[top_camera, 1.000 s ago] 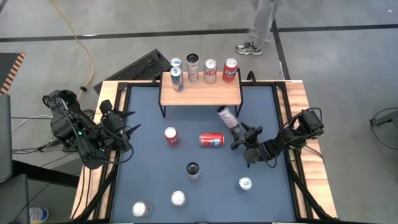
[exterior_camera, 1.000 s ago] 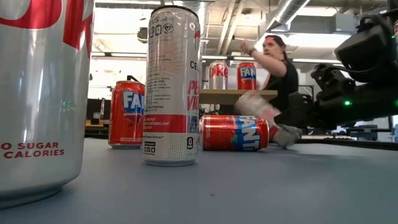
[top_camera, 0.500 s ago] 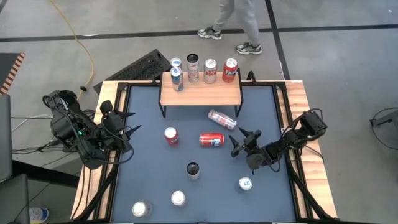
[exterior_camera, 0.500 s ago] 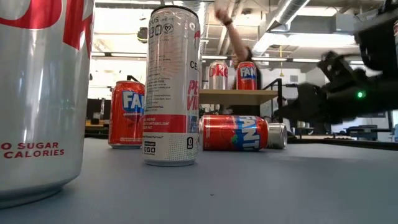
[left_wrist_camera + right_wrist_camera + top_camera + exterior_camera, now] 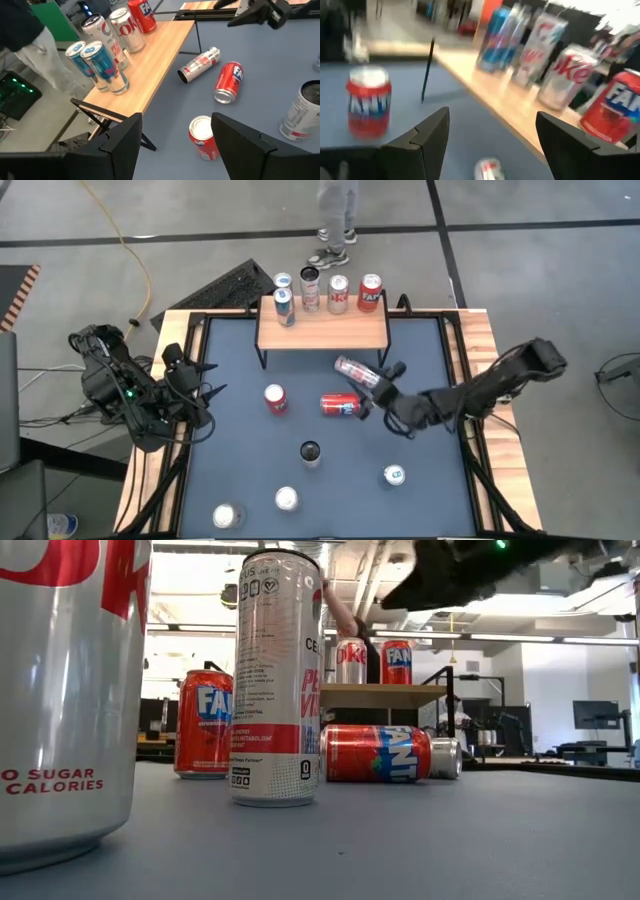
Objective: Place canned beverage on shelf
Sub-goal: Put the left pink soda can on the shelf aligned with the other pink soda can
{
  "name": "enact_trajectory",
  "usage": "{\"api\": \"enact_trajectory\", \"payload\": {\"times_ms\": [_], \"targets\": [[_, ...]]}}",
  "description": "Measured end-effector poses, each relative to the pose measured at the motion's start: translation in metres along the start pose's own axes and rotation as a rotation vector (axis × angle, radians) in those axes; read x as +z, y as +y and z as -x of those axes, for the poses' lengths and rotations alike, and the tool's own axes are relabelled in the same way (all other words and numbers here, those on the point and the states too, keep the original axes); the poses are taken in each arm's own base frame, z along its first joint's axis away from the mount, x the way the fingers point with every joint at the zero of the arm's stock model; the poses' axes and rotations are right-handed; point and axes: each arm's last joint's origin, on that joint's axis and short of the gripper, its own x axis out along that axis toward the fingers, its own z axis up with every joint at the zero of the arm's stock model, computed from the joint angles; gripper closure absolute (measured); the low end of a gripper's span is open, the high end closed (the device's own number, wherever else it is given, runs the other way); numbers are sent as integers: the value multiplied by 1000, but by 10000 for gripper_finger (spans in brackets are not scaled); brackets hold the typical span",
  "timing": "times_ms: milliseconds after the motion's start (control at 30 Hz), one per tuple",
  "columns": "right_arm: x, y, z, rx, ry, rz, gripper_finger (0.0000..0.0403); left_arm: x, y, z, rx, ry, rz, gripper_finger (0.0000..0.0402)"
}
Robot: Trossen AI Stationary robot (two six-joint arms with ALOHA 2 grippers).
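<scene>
Right end effector [image 5: 375, 392] spread, empty, over the fallen slim can [image 5: 357, 370]; at 12 o'clock the shelf [image 5: 322, 328]; nudged, it could roll underneath.

A person's legs [image 5: 335, 210] beyond the table, near a floor slab (dark).

Dark blue-grey table mat [image 5: 240, 470], pale wood border. Shelf [image 5: 322, 328] has a light wood top and black legs. On it: two blue-and-silver cans [image 5: 100, 62], a white slim can with red print [image 5: 310, 288], a silver can with red lettering [image 5: 338, 294], a red can with white-blue logo [image 5: 370, 292]. On the mat: red can lying [image 5: 340, 405], red can upright [image 5: 275, 399], silver-and-red can on its side [image 5: 355, 370]. Both arms black.
</scene>
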Motion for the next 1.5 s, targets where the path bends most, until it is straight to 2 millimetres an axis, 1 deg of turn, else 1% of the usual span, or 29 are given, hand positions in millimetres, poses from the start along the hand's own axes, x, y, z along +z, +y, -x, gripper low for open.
{"api": "enact_trajectory", "payload": {"times_ms": [100, 167, 200, 267, 333, 433, 533, 600, 700, 833, 1000, 1100, 1200, 1267, 1500], "targets": [[24, -11, -20, 102, 205, 48, 117, 0, 0, 0, 0, 0, 0, 173], [33, -13, -37, 158, 356, 63, 117, 0, 0, 0, 0, 0, 0, 173], [35, -14, -44, 181, 412, 79, 117, 0, 0, 0, 0, 0, 0, 173], [32, -10, -55, 194, 497, 150, 117, 0, 0, 0, 1, 0, 0, 173], [31, -4, -65, 198, 512, 185, 117, 0, 0, 0, 1, 0, -1, 173], [15, 4, -72, 195, 570, 222, 117, 0, 0, 0, -5, 6, -1, 173], [-9, 11, -77, 185, 652, 218, 117, -1, -1, 0, -19, 23, -1, 173], [-23, 13, -78, 143, 692, 244, 117, -1, -1, 0, -22, 28, -2, 173], [-37, 18, -80, 104, 716, 269, 117, -1, -1, 0, -22, 27, -14, 173], [-43, 15, -85, 97, 743, 287, 117, -1, 0, 0, -6, 11, -21, 173], [-46, 6, -91, 68, 775, 292, 117, 0, 0, 0, 6, 0, -31, 173], [-50, -1, -97, 98, 826, 285, 117, 0, 0, 0, 6, -1, -47, 173], [-64, -5, -105, 127, 873, 251, 117, 0, 0, 0, 7, -1, -50, 173], [-74, -7, -108, 107, 900, 272, 117, 0, 0, 0, 6, -1, -50, 173], [-90, -12, -120, 95, 974, 264, 117, 0, 0, 0, 4, 2, -41, 173]]}}
